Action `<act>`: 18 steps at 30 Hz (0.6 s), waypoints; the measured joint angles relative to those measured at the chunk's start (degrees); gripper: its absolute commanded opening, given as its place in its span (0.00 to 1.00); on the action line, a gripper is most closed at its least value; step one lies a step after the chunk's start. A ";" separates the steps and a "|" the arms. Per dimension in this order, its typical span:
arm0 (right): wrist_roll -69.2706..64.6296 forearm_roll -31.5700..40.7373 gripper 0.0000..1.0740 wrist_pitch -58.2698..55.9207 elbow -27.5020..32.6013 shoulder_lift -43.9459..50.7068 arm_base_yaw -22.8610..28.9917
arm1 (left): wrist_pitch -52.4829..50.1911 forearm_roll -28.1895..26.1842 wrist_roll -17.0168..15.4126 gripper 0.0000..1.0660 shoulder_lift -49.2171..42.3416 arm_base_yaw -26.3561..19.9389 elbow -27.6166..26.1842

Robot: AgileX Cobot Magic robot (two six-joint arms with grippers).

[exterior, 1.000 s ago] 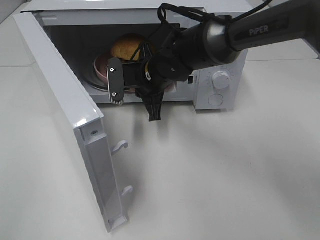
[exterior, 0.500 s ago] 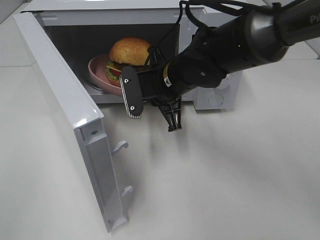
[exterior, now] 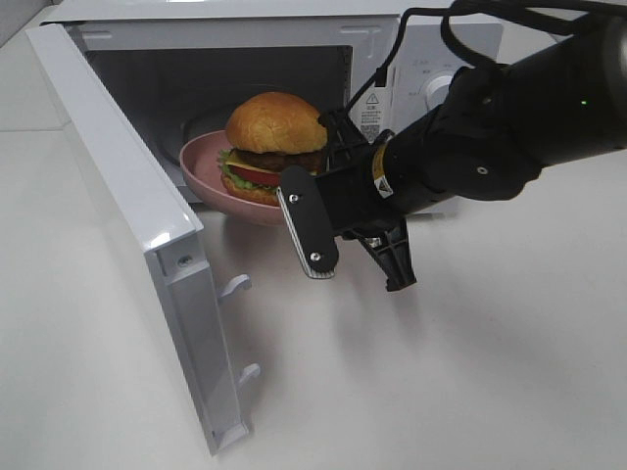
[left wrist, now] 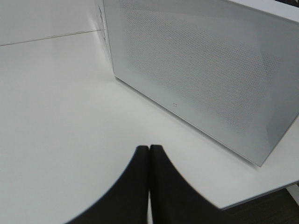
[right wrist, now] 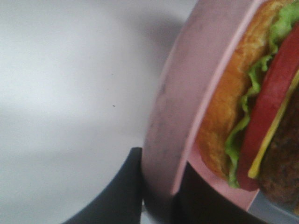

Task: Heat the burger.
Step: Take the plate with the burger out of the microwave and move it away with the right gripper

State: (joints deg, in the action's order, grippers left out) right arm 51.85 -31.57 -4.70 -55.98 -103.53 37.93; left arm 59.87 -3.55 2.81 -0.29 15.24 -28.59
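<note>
Gripping pink plate [exterior: 211,176] rim: right pincer [right wrist: 159,186]; burger [exterior: 275,134] aboard; left pincer [left wrist: 149,154] clenched.

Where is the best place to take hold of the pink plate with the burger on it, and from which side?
Grip the pink plate by its raised rim, coming from the open front of the microwave. The rim is thin and free, while the burger fills the middle. The right end effector already pinches the rim this way.
</note>
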 measured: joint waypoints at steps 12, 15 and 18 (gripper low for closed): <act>0.92 0.17 0.00 -0.97 10.03 10.66 -0.11 | 0.00 0.00 0.00 0.00 0.00 0.00 0.00; 0.92 0.17 0.00 -2.46 12.15 13.12 -0.17 | 0.00 0.00 0.00 0.00 0.00 0.00 0.00; 0.92 0.23 0.00 -4.30 14.50 15.70 -0.17 | 0.00 0.00 0.00 0.00 0.00 0.00 0.00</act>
State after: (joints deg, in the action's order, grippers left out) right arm 52.77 -31.34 -9.00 -41.48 -87.83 37.76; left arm 59.87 -3.55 2.81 -0.29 15.24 -28.59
